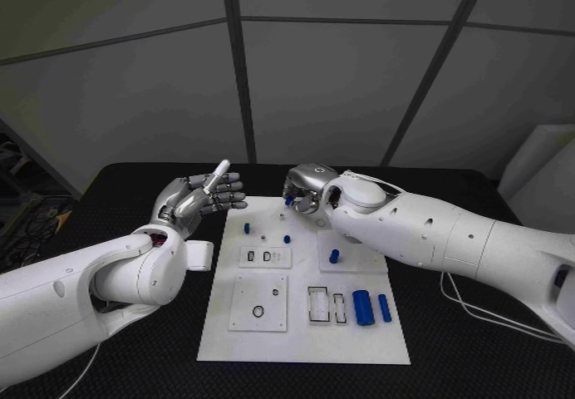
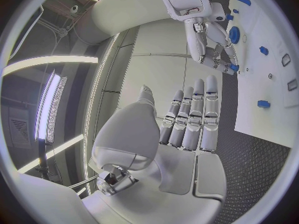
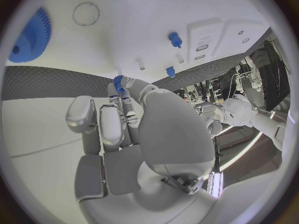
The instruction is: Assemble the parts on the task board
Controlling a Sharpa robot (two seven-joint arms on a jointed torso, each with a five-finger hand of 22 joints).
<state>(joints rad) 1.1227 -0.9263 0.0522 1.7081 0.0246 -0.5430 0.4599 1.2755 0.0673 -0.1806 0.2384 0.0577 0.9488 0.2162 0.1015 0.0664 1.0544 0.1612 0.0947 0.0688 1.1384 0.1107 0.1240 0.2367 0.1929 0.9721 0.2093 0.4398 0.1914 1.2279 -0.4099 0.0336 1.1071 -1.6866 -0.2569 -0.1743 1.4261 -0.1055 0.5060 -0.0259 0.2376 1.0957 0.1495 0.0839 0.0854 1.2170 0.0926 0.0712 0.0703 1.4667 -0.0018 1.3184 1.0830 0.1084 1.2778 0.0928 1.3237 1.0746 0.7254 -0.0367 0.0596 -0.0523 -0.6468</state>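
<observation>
White task board [image 1: 306, 341] lay at the middle of the black bench [image 1: 479, 366], its long side running from the near edge toward the far edge.

Right hand [image 1: 306, 189]: hovered over the board's far end, fingers curled; a small blue part [image 1: 289, 200] was pinched at its fingertips [image 3: 119, 84]. The left wrist view showed the same blue piece at those fingertips, just above the board.

Left hand [image 1: 198, 198]: raised off the bench beside the board's far left corner, palm sideways, fingers straight and side by side, thumb apart, holding nothing.

Blue parts on the board: two cylinders [image 1: 362, 308] lying side by side near the right edge, toward the near end; one short piece [image 1: 336, 255] at mid-board on the right; small pegs [image 1: 247, 227] standing toward the far end. A blue gear [image 3: 28, 37] sat on the board near the right hand.

Black ring [image 1: 259, 312]: lay on a square plate at the board's near left.
</observation>
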